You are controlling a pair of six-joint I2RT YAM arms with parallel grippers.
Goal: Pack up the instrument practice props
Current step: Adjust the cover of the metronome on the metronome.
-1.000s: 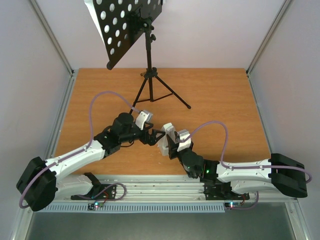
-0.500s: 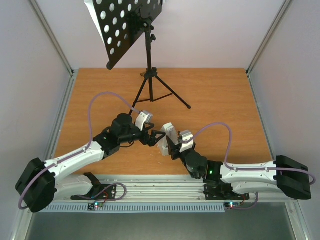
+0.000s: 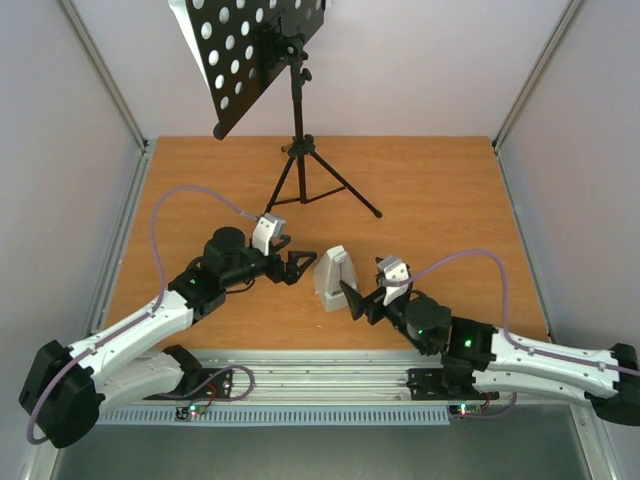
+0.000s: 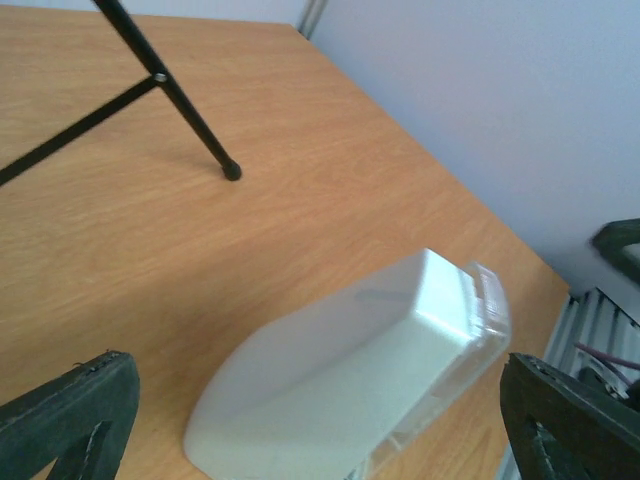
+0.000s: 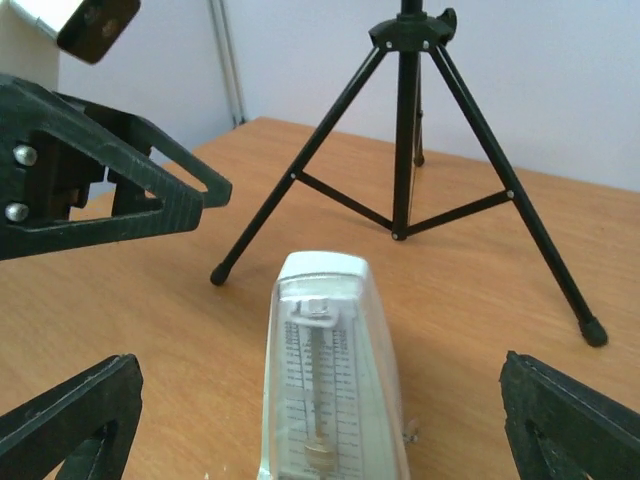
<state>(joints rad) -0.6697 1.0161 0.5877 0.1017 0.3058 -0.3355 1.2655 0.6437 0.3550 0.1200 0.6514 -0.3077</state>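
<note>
Seen from above, the left gripper [image 3: 296,267] had drawn back toward the left, its jaws spread wide and holding nothing. The metronome [image 3: 331,279], which both grippers had crowded a second earlier, stood upright and free on the table [image 3: 440,200], near the front edge, between the two. To its right, the right gripper [image 3: 357,300] had let go. Its jaws, partly closed at the metronome a moment before, were now wide apart and just short of it. This suggested the metronome had been released rather than packed, so that step remained to be done.

Counted:
- one metronome
- one music stand [image 3: 296,110], upright at the back of the table, left of centre
- two grippers
- one sheet of music [image 3: 186,30], which seemed to show as a white edge behind the stand's holed desk, though the view was too poor to be sure
</note>
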